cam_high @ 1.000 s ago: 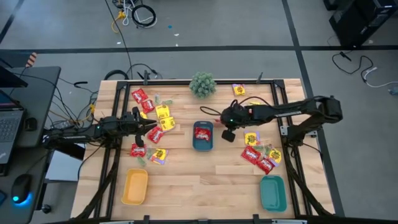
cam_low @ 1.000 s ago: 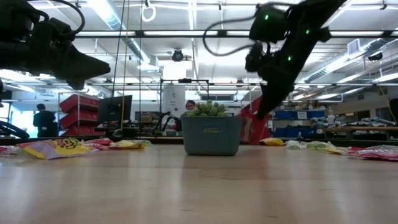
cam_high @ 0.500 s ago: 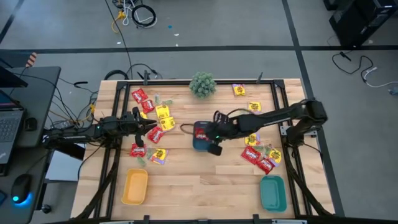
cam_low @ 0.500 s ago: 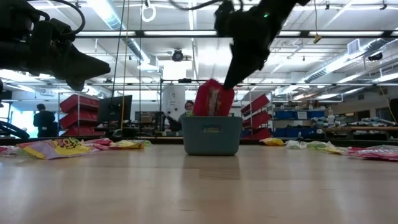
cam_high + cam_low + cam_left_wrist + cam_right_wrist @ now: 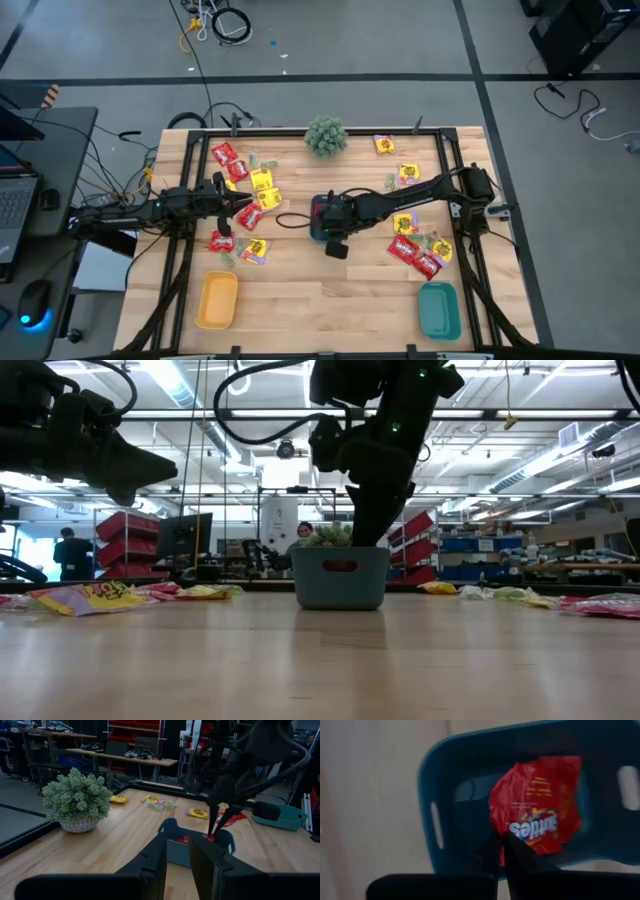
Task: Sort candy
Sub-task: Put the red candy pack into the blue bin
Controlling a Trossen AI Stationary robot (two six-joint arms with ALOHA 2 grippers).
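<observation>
Right wrist view: we see the right gripper (image 5: 501,851), fingers together on the edge of a red candy packet (image 5: 540,805), directly over the blue bin (image 5: 440,785); packet hangs inside it. Left gripper (image 5: 243,201) waits, slightly parted, by the left-hand candy.

The only print that can be read is the brand name "Skittles", in white letters on the red candy packet (image 5: 536,805) lying in the blue bin (image 5: 437,790); in the right wrist view the word appears upside down. The yellow packets (image 5: 262,180) on the table carry dark print, but it is too small to read in the high view. The packets seen in the low view and the left wrist view show no legible lettering, and no numbers or signs can be made out in the room behind.
</observation>
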